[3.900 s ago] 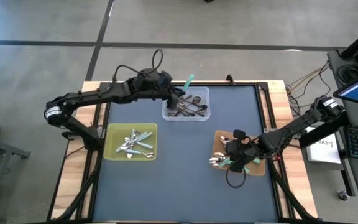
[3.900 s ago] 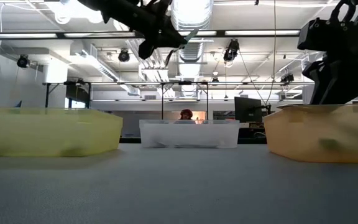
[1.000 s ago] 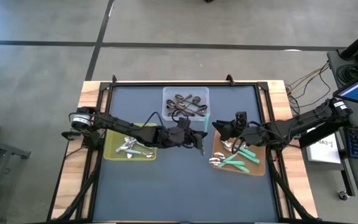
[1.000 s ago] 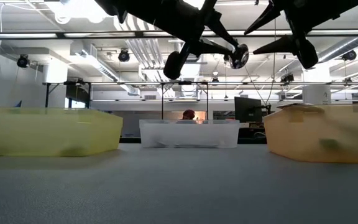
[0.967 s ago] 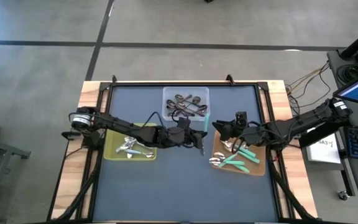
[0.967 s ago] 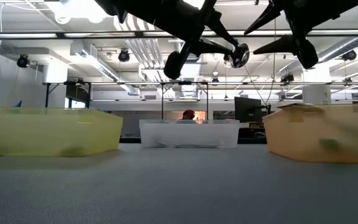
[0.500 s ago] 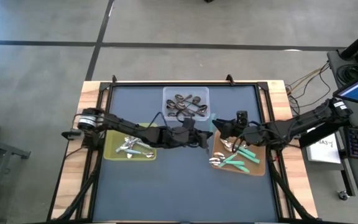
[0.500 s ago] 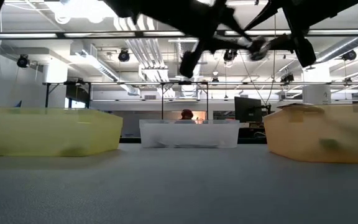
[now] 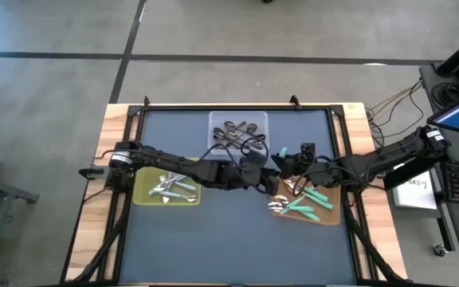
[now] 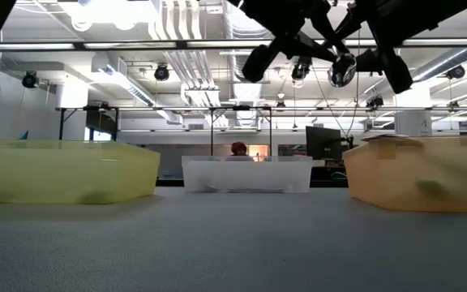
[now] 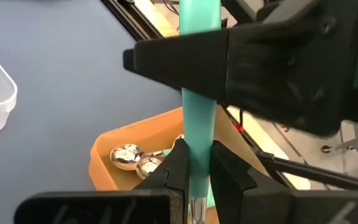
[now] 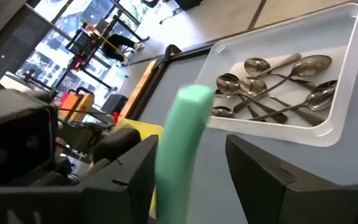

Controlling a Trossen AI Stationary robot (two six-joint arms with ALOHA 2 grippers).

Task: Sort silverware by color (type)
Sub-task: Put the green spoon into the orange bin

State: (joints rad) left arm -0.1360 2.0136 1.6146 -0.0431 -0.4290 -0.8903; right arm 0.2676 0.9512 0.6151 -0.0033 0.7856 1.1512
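Note:
My left gripper (image 9: pixel 268 169) hangs above the table's middle, shut on a teal-green-handled utensil (image 9: pixel 281 151). The handle (image 12: pixel 182 137) stands between the fingers of my right gripper (image 9: pixel 287 162), which is open; whether they touch it I cannot tell. One dark finger (image 11: pixel 185 56) of that gripper crosses in front of the handle. In the low view the utensil's shiny head (image 10: pixel 343 71) shows high above the table. Other silverware lies in three trays. My left gripper pinches the utensil between its two fingers at the handle's lower end (image 11: pixel 197 168), just above the metal neck. The teal handle runs on past the fingertips toward the table's far right. The utensil is lifted clear of the table and trays.
A clear tray (image 9: pixel 261 119) of dark spoons stands at the far middle. A yellow tray (image 9: pixel 143 195) with pale-handled pieces is at the left. An orange-brown tray (image 9: pixel 331 215) with teal-handled pieces lies at the right, under my right arm.
My left gripper has carried the teal-handled utensil toward the table's right edge and a little down, rolling slightly, until the handle stands between my right gripper's fingers.

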